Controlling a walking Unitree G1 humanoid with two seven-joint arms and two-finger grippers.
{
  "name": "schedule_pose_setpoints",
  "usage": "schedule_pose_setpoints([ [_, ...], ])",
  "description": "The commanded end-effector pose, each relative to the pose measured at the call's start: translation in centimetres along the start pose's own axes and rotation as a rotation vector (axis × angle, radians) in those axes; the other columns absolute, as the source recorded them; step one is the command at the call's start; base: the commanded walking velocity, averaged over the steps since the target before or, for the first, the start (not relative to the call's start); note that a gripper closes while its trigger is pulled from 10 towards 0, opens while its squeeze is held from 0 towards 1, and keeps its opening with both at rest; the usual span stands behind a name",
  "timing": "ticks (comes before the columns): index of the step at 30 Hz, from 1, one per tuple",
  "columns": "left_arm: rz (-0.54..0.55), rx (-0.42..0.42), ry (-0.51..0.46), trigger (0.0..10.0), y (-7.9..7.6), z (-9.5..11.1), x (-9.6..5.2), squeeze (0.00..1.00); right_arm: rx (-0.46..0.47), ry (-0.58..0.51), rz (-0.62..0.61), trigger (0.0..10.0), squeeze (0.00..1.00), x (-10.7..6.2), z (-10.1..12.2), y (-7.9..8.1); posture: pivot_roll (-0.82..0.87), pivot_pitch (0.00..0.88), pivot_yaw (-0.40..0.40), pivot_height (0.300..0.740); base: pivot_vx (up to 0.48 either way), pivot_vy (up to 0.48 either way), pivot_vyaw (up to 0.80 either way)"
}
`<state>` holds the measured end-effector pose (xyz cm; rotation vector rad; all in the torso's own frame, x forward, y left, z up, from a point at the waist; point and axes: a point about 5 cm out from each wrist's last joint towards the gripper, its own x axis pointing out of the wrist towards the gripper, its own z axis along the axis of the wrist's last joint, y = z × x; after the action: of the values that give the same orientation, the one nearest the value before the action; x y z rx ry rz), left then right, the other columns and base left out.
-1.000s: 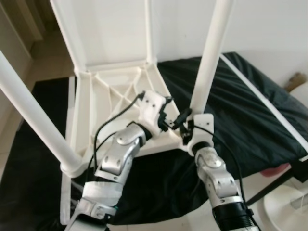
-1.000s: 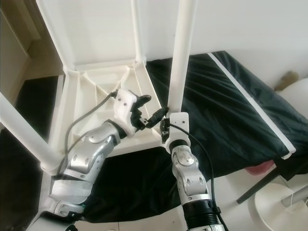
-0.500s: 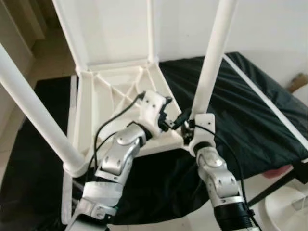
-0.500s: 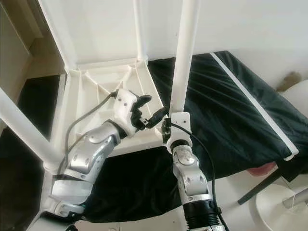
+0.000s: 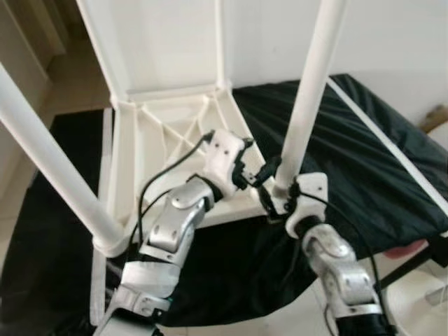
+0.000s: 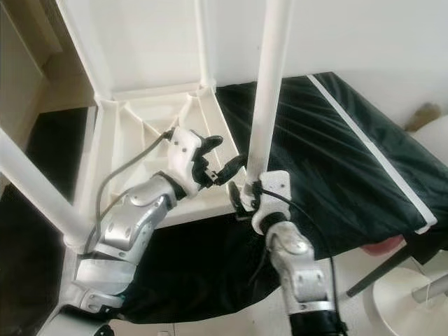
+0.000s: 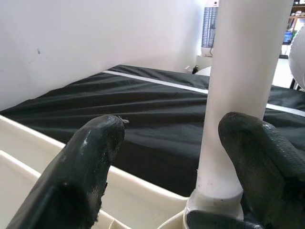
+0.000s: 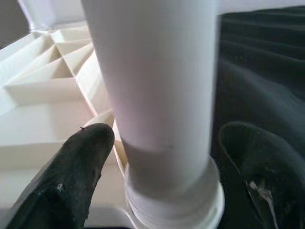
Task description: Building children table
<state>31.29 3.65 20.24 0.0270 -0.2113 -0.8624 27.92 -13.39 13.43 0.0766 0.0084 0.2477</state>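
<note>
White children's table [image 5: 168, 133]: lying upside down on black cloth [image 5: 350, 161], ribbed underside facing up. Leg [image 5: 308, 91]: standing upright in the near corner socket [image 8: 174, 202]. Right gripper [image 8: 162, 157]: straddling the leg's base, fingers apart. Left gripper [image 7: 176, 157]: hovering beside the same leg, fingers apart.

Head eyes look down; wrist cameras closely share the table leg [image 7: 238, 95].

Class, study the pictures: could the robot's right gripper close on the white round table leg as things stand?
Probably yes: the right gripper is open, its black fingers either side of the white round table leg near its base, nothing between.
</note>
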Motion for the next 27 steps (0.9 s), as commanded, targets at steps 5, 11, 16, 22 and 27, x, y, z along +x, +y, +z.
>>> schedule_pose_setpoints([
  [5,-0.025,0.014,0.020,10.0,-0.2,-0.4,0.0,0.00,-0.051,0.002,0.232,10.0,0.00,-0.6,0.1,-1.4,-0.01,0.000,0.033,0.740,0.000,0.000,0.00],
  [11,-0.023,0.025,0.026,10.0,0.2,-0.5,-0.2,0.00,-0.127,0.050,0.403,10.0,0.00,0.0,0.4,-2.6,-0.01,0.000,0.037,0.740,0.000,0.000,0.00],
  [16,-0.017,0.025,0.016,10.0,0.1,-0.3,0.0,0.00,-0.171,0.055,0.413,10.0,0.00,1.0,0.9,-3.6,0.00,0.000,0.032,0.740,0.000,0.000,0.00],
  [22,-0.016,0.025,0.012,10.0,0.0,-0.2,0.1,0.00,-0.206,0.064,0.434,10.0,0.00,2.0,1.0,-4.1,0.00,0.000,0.031,0.740,0.000,0.000,0.00],
  [27,0.004,0.031,0.012,10.0,0.5,-0.1,0.0,0.00,-0.268,0.096,0.537,10.0,0.00,3.6,1.2,-3.7,0.01,0.000,0.031,0.740,0.000,0.000,0.00],
])
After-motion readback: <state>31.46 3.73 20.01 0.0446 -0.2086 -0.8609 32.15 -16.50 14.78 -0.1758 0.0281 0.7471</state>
